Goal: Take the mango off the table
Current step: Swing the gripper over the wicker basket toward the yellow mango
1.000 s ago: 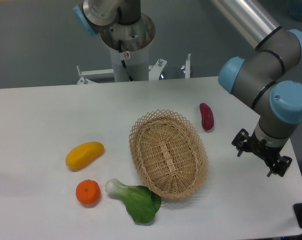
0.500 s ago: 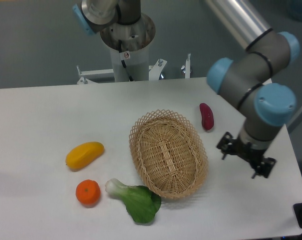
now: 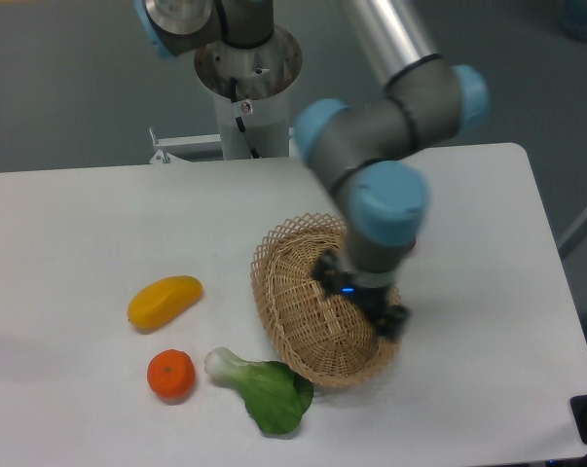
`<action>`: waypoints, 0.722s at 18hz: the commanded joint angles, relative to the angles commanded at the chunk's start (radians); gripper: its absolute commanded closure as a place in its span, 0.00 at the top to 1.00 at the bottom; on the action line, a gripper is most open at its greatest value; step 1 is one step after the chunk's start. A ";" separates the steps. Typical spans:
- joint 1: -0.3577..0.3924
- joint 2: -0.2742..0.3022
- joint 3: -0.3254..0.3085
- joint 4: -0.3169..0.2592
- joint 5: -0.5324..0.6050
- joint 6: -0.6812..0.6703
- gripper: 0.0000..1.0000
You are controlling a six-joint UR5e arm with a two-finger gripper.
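The mango (image 3: 165, 301) is a smooth yellow oblong fruit lying on the left part of the white table (image 3: 79, 214). It sits alone, with nothing touching it. My gripper (image 3: 359, 298) hangs over the right half of the wicker basket, well to the right of the mango. The camera sees it from above, blurred by motion, with its two fingers showing, spread apart. The jaws are open, and nothing is visibly held.
A wicker basket (image 3: 278, 277) lies at the table's centre, partly under the arm. Near the front edge are a round orange (image 3: 170, 375) below the mango and a leafy bok choy (image 3: 264, 389). The robot's base column (image 3: 246, 88) stands behind the table.
The arm has swung left from the table's right side to above the basket, now covering the sweet potato's spot. The mango, orange and bok choy have stayed put.
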 joint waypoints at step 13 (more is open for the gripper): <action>-0.236 0.017 -0.246 0.151 -0.002 -0.130 1.00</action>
